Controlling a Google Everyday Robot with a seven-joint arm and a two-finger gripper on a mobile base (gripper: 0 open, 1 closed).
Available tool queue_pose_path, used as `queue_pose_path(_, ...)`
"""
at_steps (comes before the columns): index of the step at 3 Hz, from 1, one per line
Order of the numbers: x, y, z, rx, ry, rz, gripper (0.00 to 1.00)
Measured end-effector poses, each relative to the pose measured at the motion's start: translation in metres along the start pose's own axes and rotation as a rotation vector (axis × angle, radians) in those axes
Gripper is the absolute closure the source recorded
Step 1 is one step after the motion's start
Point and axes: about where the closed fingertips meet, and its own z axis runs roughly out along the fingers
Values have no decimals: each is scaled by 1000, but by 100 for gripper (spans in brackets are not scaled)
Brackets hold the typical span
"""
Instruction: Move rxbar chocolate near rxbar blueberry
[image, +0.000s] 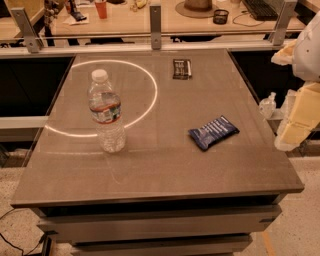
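The rxbar chocolate (182, 69) is a small black wrapper with white lettering, lying flat at the far side of the table, right of centre. The rxbar blueberry (213, 132) is a dark-blue wrapper lying at a slant on the right half of the table, nearer the front. The two bars are well apart. My gripper (297, 120) is a pale shape at the right edge of the view, beyond the table's right side and about level with the blue bar. It touches neither bar.
A clear water bottle (106, 114) with a white cap stands upright on the left half of the grey table (150, 170). A bright ring of light shows around it. A metal rail (155, 22) runs behind the table, with a cluttered desk beyond it.
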Motion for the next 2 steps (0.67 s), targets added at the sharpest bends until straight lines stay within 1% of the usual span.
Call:
queue_pose_path(1, -3, -4, 0, 12, -2, -3, 0)
queue_pose_path(2, -2, -34, 2, 71, -19, 56, 0)
